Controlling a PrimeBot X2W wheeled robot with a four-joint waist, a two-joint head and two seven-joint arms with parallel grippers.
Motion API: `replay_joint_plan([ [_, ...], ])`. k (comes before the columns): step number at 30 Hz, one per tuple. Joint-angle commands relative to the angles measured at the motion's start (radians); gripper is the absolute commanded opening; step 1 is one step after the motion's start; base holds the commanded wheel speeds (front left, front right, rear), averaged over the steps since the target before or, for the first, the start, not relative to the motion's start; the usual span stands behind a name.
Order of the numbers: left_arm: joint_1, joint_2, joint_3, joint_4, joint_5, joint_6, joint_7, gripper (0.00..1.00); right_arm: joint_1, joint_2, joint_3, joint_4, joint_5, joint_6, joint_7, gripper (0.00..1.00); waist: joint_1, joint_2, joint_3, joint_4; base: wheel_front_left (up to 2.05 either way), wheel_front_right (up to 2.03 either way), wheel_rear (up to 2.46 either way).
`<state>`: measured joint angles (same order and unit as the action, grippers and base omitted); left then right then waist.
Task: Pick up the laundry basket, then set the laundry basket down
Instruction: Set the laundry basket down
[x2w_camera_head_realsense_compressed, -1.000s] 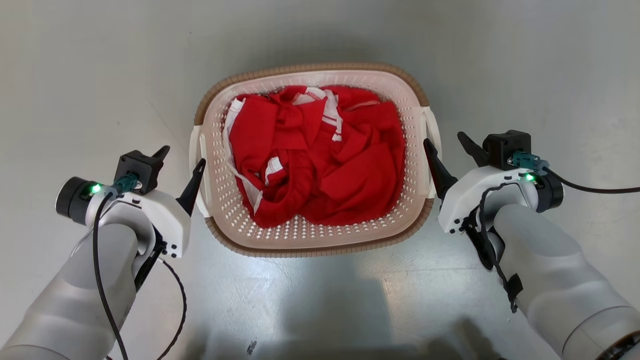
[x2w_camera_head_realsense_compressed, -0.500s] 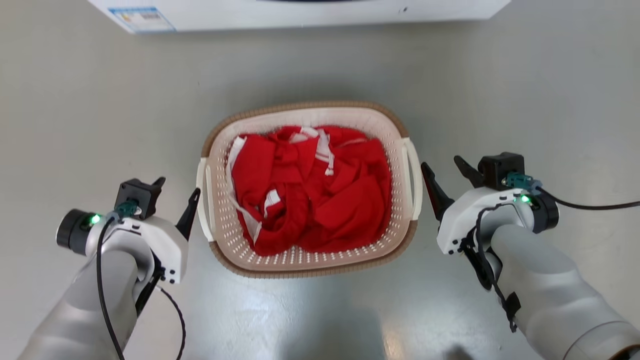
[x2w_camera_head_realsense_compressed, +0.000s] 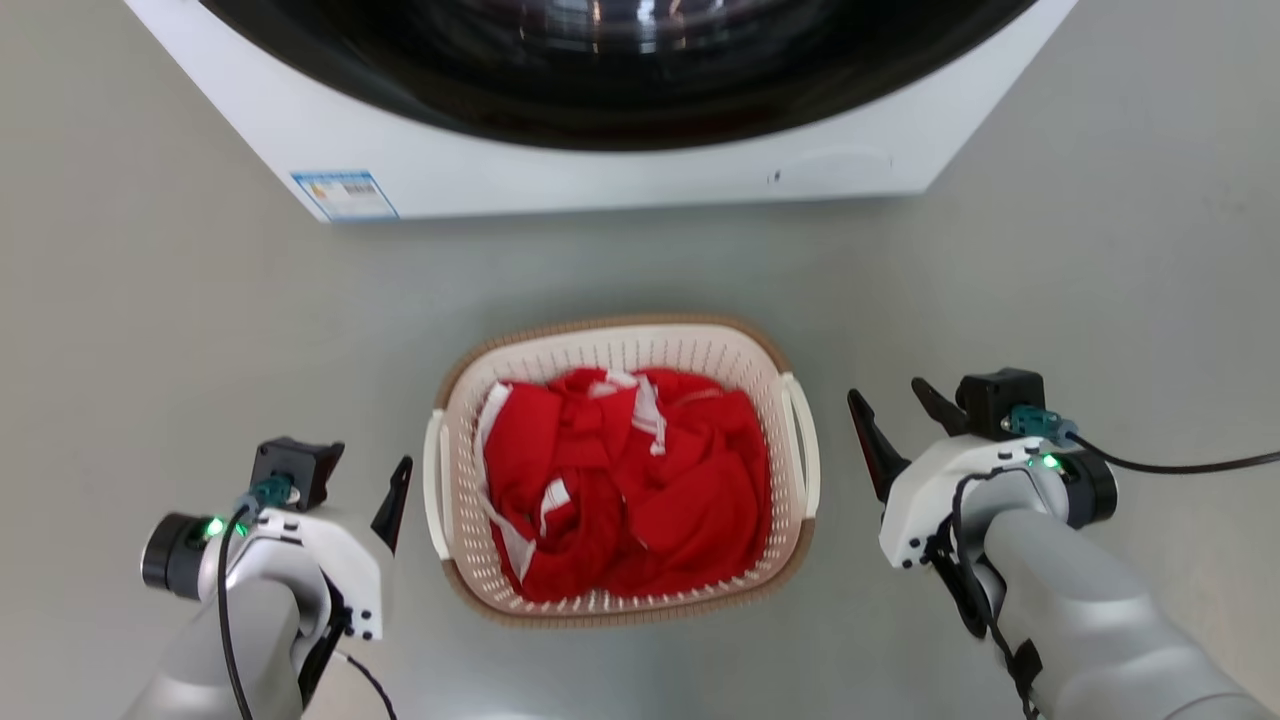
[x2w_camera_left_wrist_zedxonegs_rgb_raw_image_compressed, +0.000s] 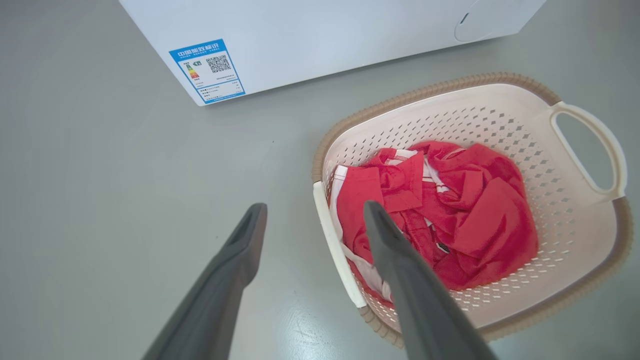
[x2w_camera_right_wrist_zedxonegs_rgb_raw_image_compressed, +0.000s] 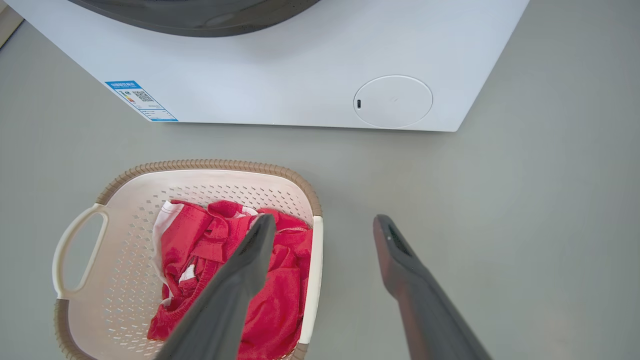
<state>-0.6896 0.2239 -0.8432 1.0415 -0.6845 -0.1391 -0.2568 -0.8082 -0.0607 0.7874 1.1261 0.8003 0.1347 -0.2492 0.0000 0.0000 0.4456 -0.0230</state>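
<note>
The laundry basket (x2w_camera_head_realsense_compressed: 612, 352) is cream, perforated, with a brown rim, and rests on the grey floor in front of a washer. Crumpled red clothes (x2w_camera_head_realsense_compressed: 640, 490) lie inside it. My left gripper (x2w_camera_head_realsense_compressed: 370, 460) hangs open just left of the basket's left white handle (x2w_camera_head_realsense_compressed: 434, 490), not touching it. My right gripper (x2w_camera_head_realsense_compressed: 885, 392) is open to the right of the right handle (x2w_camera_head_realsense_compressed: 803, 440), with a small gap. In the left wrist view my left gripper (x2w_camera_left_wrist_zedxonegs_rgb_raw_image_compressed: 315, 207) spans the near handle edge of the basket (x2w_camera_left_wrist_zedxonegs_rgb_raw_image_compressed: 450, 120) from above. In the right wrist view my right gripper (x2w_camera_right_wrist_zedxonegs_rgb_raw_image_compressed: 325, 220) does likewise over the basket (x2w_camera_right_wrist_zedxonegs_rgb_raw_image_compressed: 220, 185).
A white front-loading washer (x2w_camera_head_realsense_compressed: 620, 170) with a dark round door stands just beyond the basket, an energy label (x2w_camera_head_realsense_compressed: 345, 195) on its lower left corner. Bare grey floor (x2w_camera_head_realsense_compressed: 150, 330) runs on both sides of the basket.
The head camera has risen, so the basket looks smaller and lower and the washer has come into view. Both grippers stay open and now stand a little farther from the handles.
</note>
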Motion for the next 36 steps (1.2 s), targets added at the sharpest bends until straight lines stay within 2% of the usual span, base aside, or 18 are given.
replay_joint_plan([
  [1, 0.019, 0.029, 0.031, 0.005, 0.007, 0.008, -0.005, 1.00, 0.046, 0.010, 0.003, -0.003, -0.005, -0.004, -0.013, 1.00, 0.0000, 0.0000, -0.049, 0.006, 0.00, 0.00, 0.00],
  [10, 0.080, -0.003, 0.107, 0.004, 0.028, 0.020, -0.005, 1.00, 0.099, 0.010, -0.029, -0.005, -0.026, -0.004, -0.013, 1.00, 0.0000, 0.0000, -0.165, 0.014, 0.00, 0.00, 0.00],
  [17, 0.126, -0.014, 0.177, -0.034, 0.048, 0.038, -0.005, 1.00, 0.130, 0.010, -0.091, -0.020, -0.077, -0.004, -0.013, 1.00, 0.0000, 0.0000, -0.239, 0.018, 0.00, 0.00, 0.00],
  [26, 0.195, -0.010, 0.284, -0.148, 0.104, 0.074, -0.005, 1.00, 0.175, 0.010, -0.211, -0.093, -0.200, -0.004, -0.013, 1.00, 0.0000, 0.0000, -0.307, 0.022, 0.00, 0.00, 0.00],
  [36, 0.306, -0.005, 0.433, -0.300, 0.189, 0.092, -0.005, 1.00, 0.288, 0.010, -0.403, -0.256, -0.392, -0.004, -0.013, 1.00, 0.0000, 0.0000, -0.365, 0.027, 0.00, 0.00, 0.00],
])
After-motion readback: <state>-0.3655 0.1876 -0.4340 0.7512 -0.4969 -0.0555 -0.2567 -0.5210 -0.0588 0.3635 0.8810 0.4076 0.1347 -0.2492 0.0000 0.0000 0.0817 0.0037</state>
